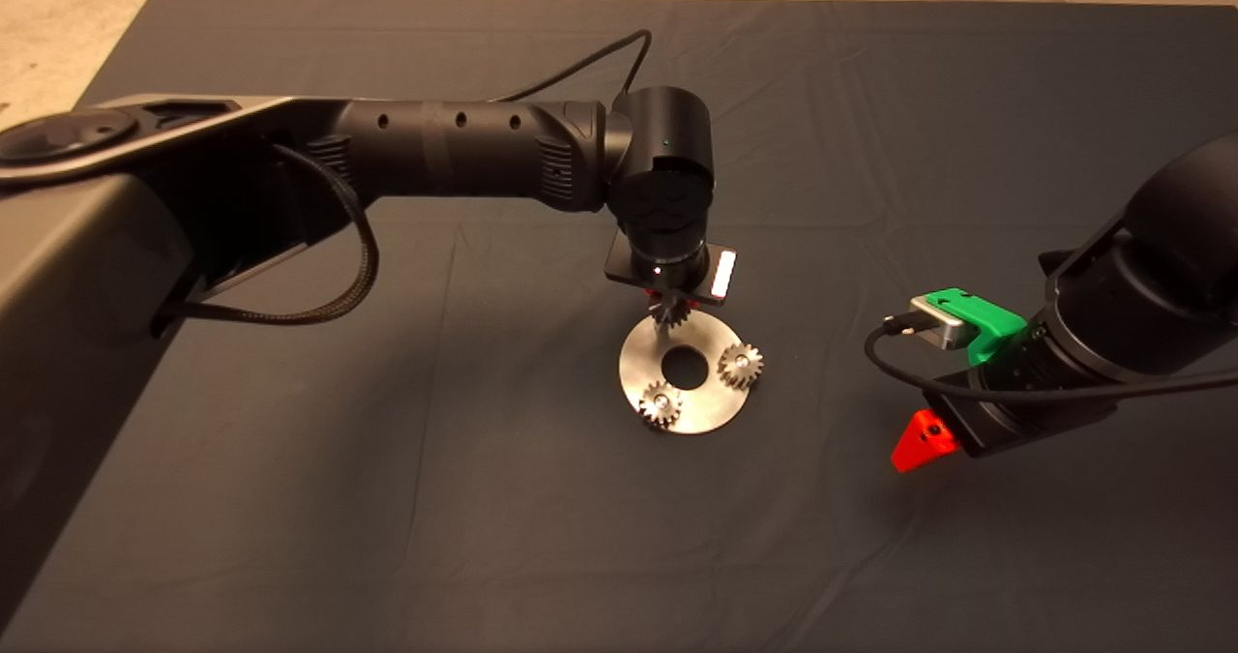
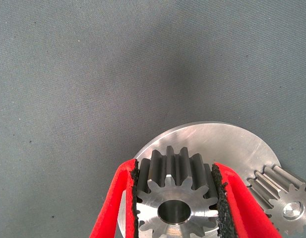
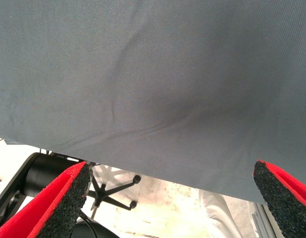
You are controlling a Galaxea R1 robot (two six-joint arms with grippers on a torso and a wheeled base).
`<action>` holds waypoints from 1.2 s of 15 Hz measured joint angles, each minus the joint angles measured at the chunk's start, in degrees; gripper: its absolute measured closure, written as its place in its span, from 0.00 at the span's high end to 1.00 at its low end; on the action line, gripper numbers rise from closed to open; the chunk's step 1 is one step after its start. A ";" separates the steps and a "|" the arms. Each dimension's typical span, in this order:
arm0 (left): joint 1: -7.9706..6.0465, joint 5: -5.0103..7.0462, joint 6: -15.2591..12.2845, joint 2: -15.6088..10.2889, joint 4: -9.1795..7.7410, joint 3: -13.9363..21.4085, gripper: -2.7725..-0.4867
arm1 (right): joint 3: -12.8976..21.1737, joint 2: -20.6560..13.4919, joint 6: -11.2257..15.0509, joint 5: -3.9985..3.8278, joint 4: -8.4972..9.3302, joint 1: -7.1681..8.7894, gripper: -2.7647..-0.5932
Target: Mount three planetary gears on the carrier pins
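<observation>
The round silver disc [image 1: 704,411] lies mid-mat with a large centre hole. Two planetary gears [image 1: 741,365] [image 1: 661,404] sit on carrier pins; a pin top [image 2: 293,210] shows in the hole of one gear [image 2: 286,204]. My left gripper [image 1: 669,307] hangs over the disc's far edge, shut on the third gear [image 2: 176,198], its black pads pressing both sides. The pin beneath that gear is hidden, and I cannot tell whether the gear touches the disc [image 2: 217,141]. My right gripper [image 1: 919,445] rests to the right of the disc, and it [image 3: 172,173] is open.
The dark mat [image 1: 387,498] covers the table. The left arm [image 1: 455,150] crosses the mat's far left half. Beyond the mat's edge, the right wrist view shows a light floor with a chair base [image 3: 110,191].
</observation>
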 joint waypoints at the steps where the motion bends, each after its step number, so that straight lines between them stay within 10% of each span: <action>1: 0.00 0.47 0.02 0.12 0.00 0.00 0.11 | 0.00 0.00 0.00 0.00 0.00 0.00 0.86; 7: 0.37 3.83 0.27 0.43 -0.28 0.00 0.11 | -0.02 0.02 0.00 -0.02 0.00 -0.17 0.86; 18: 0.34 3.31 0.27 0.41 -0.27 0.04 0.11 | -0.02 0.00 0.00 0.00 0.00 -0.32 0.86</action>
